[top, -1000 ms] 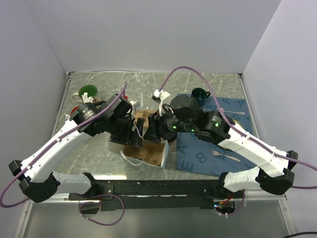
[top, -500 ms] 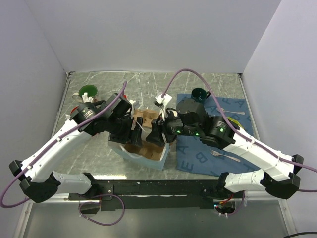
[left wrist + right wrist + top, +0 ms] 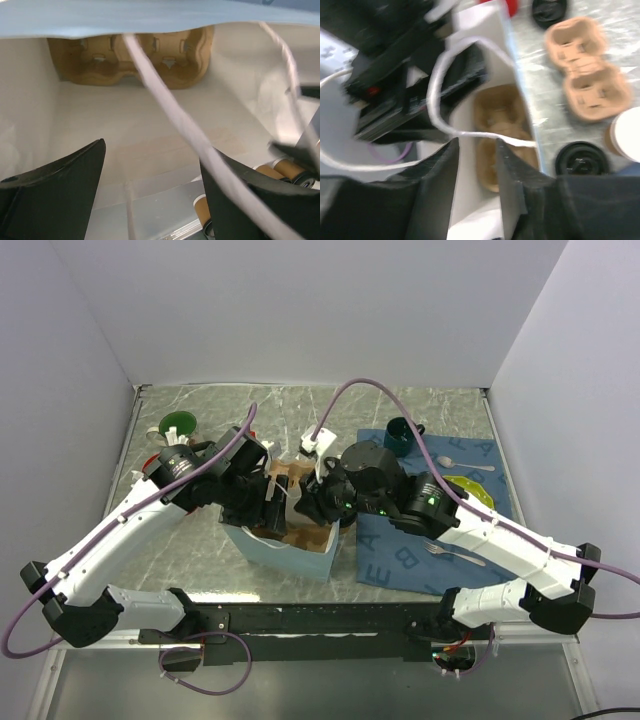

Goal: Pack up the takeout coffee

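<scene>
Both arms meet over a pale blue paper bag [image 3: 287, 552] at the middle of the marbled table [image 3: 400, 405]; its mouth faces upward and its inside is white.

Left gripper [image 3: 152, 149]: reaching into the bag's mouth from the left side; fingers [image 3: 60, 175] spread wide, with nothing between them but a white cord handle [image 3: 165, 115] that crosses the view.

Right gripper [image 3: 477, 145]: set at the bag's opposite rim; fingers [image 3: 520, 190] drawn near to each other astride the bag's wall; whether they actually pinch the paper I cannot tell from here.

At the bottom of the bag lies a brown pulp cup carrier [image 3: 497, 130]; a second carrier [image 3: 585, 70] lies on the table outside, just beside the bag.

The takeout coffee [image 3: 626, 136]: outside the bag, on the table near the second carrier, close by the bag in the right wrist view; it is covered, a tan cup with its black lid [image 3: 580, 159] on; in the overhead view the cup is hidden under the right arm.

Another black-lidded cup stands farther off, past the second carrier.

To the right, a blue mat [image 3: 395, 555] carries a fork [image 3: 452, 555] and a spoon [image 3: 465, 464]; a dark green mug [image 3: 403, 430] stands at its far corner.
</scene>
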